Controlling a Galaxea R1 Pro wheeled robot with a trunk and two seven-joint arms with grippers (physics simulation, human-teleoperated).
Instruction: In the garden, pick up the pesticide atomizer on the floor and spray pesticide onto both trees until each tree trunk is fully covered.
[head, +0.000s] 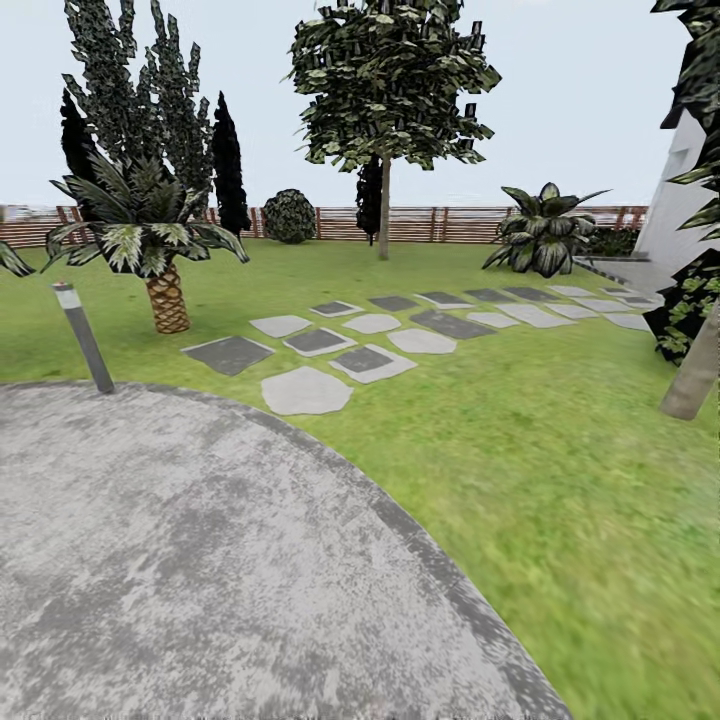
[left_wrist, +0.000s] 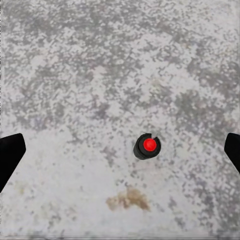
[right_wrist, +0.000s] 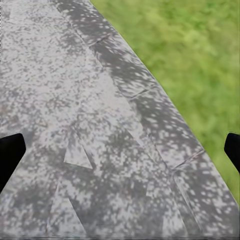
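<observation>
The small dark object with a red top (left_wrist: 147, 146) on the mottled grey paving (left_wrist: 100, 65), straight below the left gripper (left_wrist: 120, 147), is probably the pesticide atomizer seen from above, though I can't be sure. To pick it up cleanly, that arm should drop straight down and centre the fingers on it. Its dark fingertips (left_wrist: 10, 152) stand wide apart, pointing down. The right gripper (right_wrist: 120, 150) is likewise spread, hanging over the paving's curved edge beside the grass (right_wrist: 200, 60). A grey-tan trunk (head: 693, 370) leans at the lawn's right edge.
</observation>
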